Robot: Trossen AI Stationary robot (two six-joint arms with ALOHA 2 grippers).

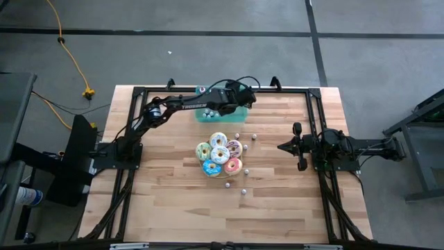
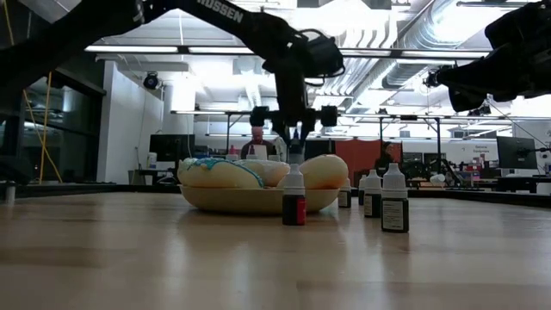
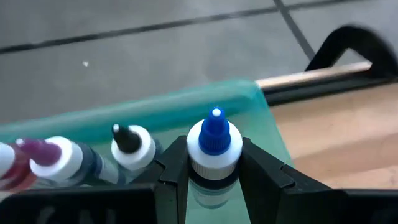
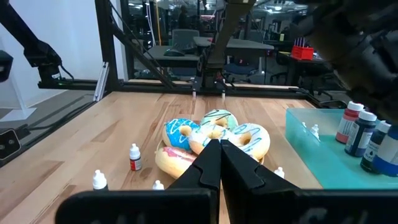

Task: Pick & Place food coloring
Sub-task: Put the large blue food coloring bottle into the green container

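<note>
1. One blue-capped bottle (image 3: 214,146) clamped in my left gripper (image 3: 214,180) — hanging over the teal tray (image 3: 186,106).
2. Place step: next, lower, release beside the binned bottles (image 3: 93,155).
3. Right gripper (image 4: 219,163) closed, empty — parked near the donuts (image 4: 214,134).

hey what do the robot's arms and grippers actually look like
Both arms are black and slender, mounted on black frame rails. The left arm carries white lettering along its link. Each gripper, left gripper and right gripper, has two matte black angular fingers.
</note>
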